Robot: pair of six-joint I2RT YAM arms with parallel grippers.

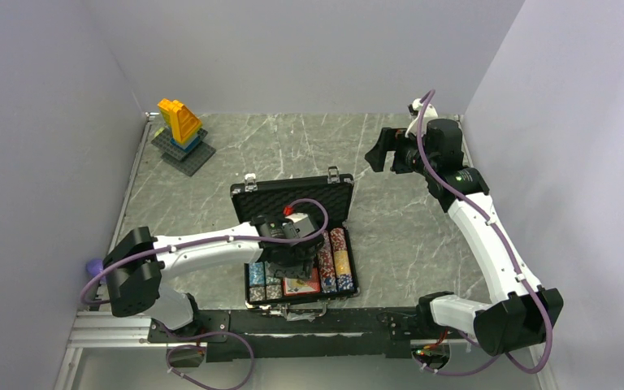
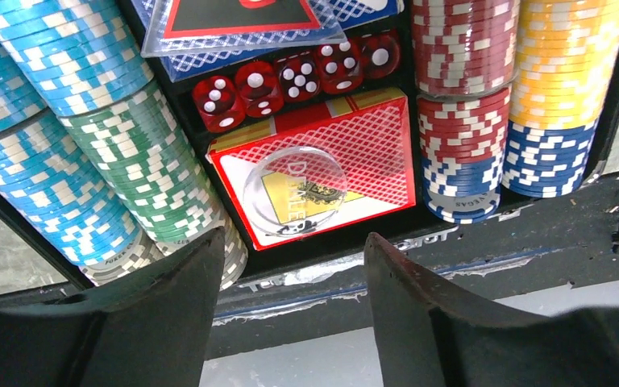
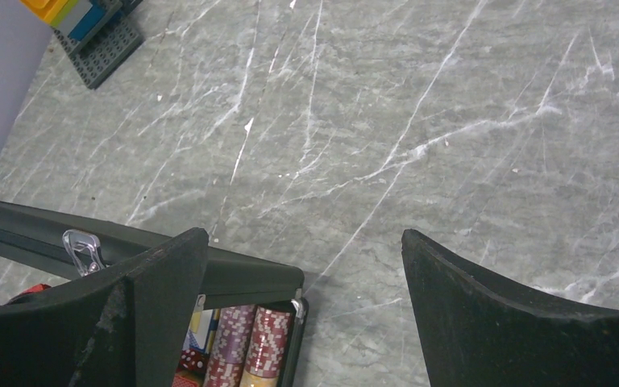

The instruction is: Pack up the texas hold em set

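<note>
Case [image 1: 325, 193] lies open on the counter [image 1: 406, 236], with its lid raised on the far side and two latches [image 1: 333, 173] on the lid's top edge. The left pincer [image 2: 294, 242] hangs over the near half of the tray, fingers spread with nothing between them. Straight beneath it sits a red deck [image 2: 346, 137] with a clear disc [image 2: 294, 189] resting on top. Just beyond runs a row of red dice [image 2: 290, 76], then a blue deck [image 2: 193, 66]. To the pincer's left are rows of light-blue and green chips [image 2: 153, 169]. To its right are red, yellow and dark-blue ones.

From above, the left arm [image 1: 203, 244] crosses the tray's left wall. Together with a purple cable [image 1: 313, 203] looping in front of the lid, it hides the tray's middle.

The right pincer [image 3: 305, 234] is also spread and empty. It is held high over the far right of the counter, well apart from the case, and a lid corner shows under one of its fingers. A brick tower [image 1: 181, 126] stands in the far left corner, well apart from both pincers.
</note>
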